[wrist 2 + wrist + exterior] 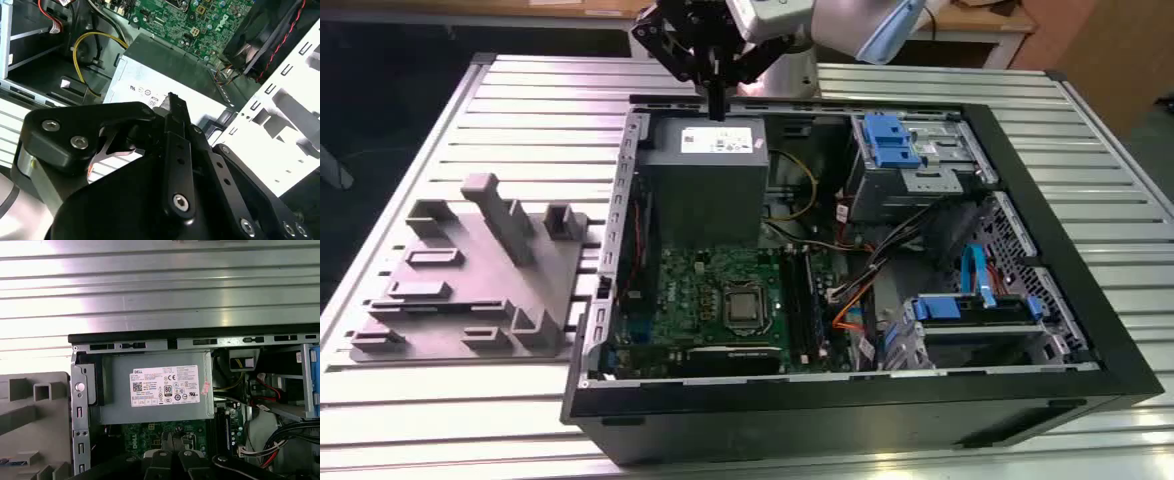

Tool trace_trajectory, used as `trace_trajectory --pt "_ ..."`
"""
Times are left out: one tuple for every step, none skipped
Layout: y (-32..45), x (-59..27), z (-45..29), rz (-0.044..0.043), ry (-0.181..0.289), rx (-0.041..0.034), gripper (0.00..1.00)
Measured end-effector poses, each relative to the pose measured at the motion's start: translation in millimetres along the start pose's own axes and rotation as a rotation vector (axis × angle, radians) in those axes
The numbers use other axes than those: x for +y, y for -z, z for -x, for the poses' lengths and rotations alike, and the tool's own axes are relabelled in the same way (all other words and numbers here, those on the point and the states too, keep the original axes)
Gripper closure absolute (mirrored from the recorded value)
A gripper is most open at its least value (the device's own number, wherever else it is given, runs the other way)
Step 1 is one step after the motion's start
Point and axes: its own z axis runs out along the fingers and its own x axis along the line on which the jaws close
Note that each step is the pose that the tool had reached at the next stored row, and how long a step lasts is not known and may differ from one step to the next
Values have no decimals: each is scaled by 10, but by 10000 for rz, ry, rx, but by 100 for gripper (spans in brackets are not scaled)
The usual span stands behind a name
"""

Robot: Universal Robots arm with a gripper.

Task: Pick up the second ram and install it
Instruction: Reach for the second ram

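Note:
My gripper (719, 112) hangs over the far edge of the open computer case (854, 400), its tips just above the grey power supply (707, 180). The fingers are pressed together with nothing visible between them, as both wrist views also show (172, 98) (173, 457). The green motherboard (707, 290) lies in the case nearer the camera than the power supply, with dark memory slots (806, 300) on the exterior view's right of its processor socket. The second ram stands in the long slot of the grey holder block, left of the case.
A grey holder block (467, 280) with upright posts stands on the slatted metal table (547, 100), at the exterior view's left of the case. Blue-tabbed drive bays (897, 140) and loose cables (854, 290) fill the case's right side. A black fan (260, 35) sits beside the power supply.

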Motion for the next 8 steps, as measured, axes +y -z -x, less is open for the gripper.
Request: trace_trajectory --pt "0 0 0 0 0 0 93" --pt "0 0 0 0 0 0 93" --pt "0 0 0 0 0 0 93" --pt "0 0 0 0 0 0 93" --pt "0 0 0 0 -1 0 93" --pt "0 0 0 0 0 -1 93" --pt "0 0 0 0 0 0 93" --pt "0 0 0 0 0 0 93"
